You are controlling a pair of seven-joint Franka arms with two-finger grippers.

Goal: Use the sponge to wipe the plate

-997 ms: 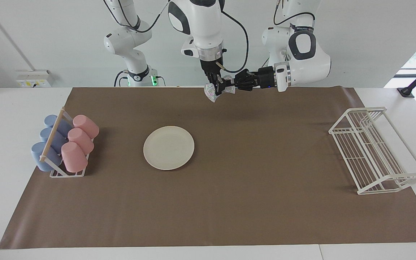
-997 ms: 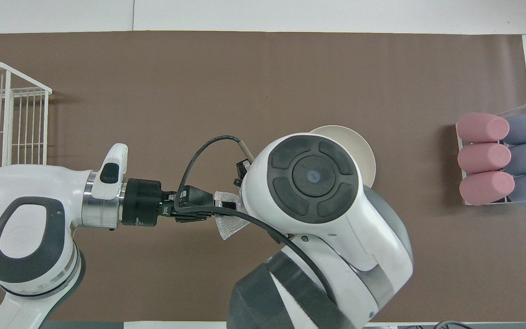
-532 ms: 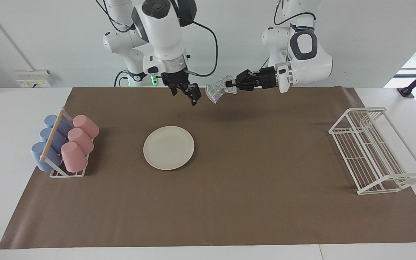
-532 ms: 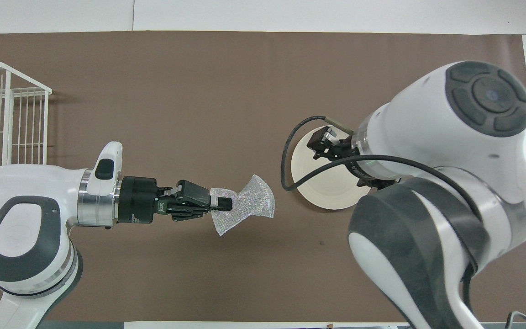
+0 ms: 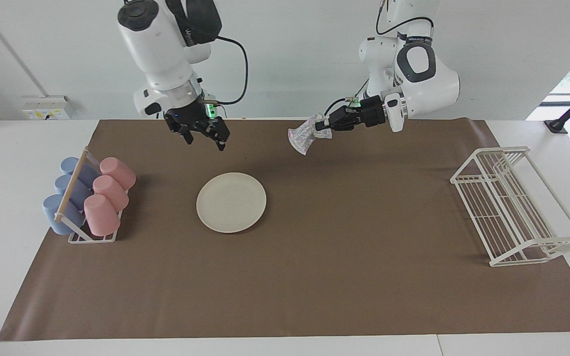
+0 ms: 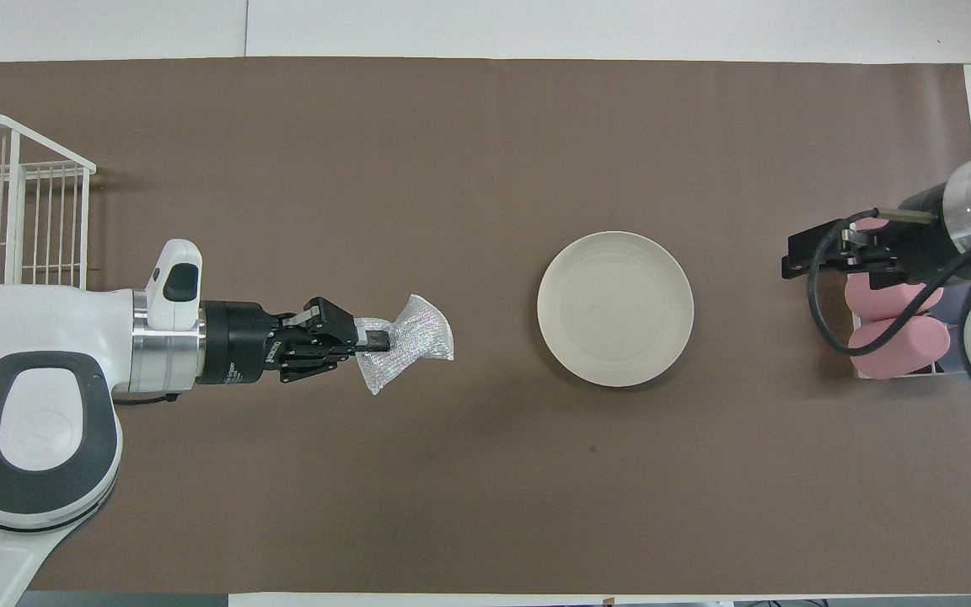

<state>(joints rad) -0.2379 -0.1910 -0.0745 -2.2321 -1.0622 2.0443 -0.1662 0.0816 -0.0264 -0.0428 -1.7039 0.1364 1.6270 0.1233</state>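
on the brown paper-covered table the round cream-white plate lies flat. the left gripper, raised over bare paper beside it, pinches the silvery mesh sponge. the right gripper hangs spread over the paper between the plate and the pink cups.

— Glossy white arm shells, rounded, with dark grey oval panels at the joints?
— Yes; silver wrist rings, black two-finger grippers, looping black cables, green status lights glowing near the wrists.

You have one plate and one sponge. You also see three pink cups, three blue cups, and two racks.
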